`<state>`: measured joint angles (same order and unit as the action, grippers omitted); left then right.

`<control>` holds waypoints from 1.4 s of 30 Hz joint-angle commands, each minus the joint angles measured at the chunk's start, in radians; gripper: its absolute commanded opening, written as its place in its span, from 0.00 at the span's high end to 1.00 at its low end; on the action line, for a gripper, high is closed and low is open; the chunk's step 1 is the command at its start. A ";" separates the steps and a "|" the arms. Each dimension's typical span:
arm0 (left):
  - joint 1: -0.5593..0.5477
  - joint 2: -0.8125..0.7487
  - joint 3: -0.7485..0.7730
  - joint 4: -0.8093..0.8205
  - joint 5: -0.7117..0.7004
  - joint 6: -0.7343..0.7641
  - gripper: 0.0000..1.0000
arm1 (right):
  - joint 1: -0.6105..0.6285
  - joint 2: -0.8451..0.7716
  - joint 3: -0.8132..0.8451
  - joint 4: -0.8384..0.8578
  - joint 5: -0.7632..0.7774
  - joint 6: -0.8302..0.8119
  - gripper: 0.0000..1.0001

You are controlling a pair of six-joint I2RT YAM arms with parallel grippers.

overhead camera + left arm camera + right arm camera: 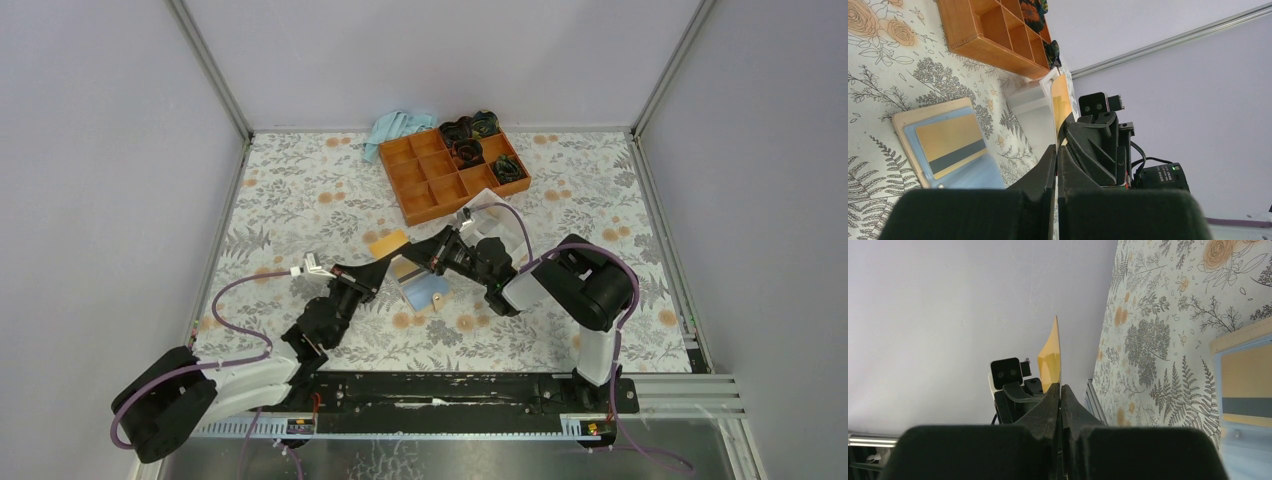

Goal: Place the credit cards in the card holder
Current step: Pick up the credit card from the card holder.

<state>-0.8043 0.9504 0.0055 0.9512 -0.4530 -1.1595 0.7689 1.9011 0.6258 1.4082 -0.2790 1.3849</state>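
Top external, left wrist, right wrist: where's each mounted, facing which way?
Top external: high behind the bases, looking down at the table; left arm, right arm show.
Left wrist: wrist-mounted, looks along the left gripper, shut on the orange card.
Right wrist: likewise along the right gripper, also shut on it.
Shared: both wrist views see that card and the card holder.

Claws nose to nose: left gripper and right gripper are both clamped on one yellow card, so each blocks the other's path straight ahead. The open card holder lies flat on the table just beside the tips, its face mostly uncovered. Beyond the tips stand a white box, then the orange tray. Outboard of the left claw is bare tabletop.
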 commanded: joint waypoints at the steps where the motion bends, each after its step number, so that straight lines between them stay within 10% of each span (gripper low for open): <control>1: -0.011 -0.002 -0.167 0.073 0.008 0.010 0.93 | -0.012 0.016 0.037 0.073 -0.018 0.000 0.99; 14: -0.010 -0.162 -0.136 -0.144 -0.013 0.087 0.29 | -0.085 -0.090 -0.042 0.019 -0.136 -0.066 1.00; 32: 0.025 -0.093 -0.107 -0.051 0.256 0.232 0.33 | -0.153 -0.494 -0.070 -0.810 -0.490 -0.523 1.00; 42: 0.061 -0.018 -0.065 -0.038 0.528 0.301 0.40 | -0.171 -0.550 -0.121 -0.832 -0.643 -0.545 1.00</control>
<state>-0.7643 0.8799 0.0055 0.8295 -0.0879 -0.9077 0.6067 1.3983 0.4988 0.5941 -0.8116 0.8810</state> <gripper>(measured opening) 0.615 0.024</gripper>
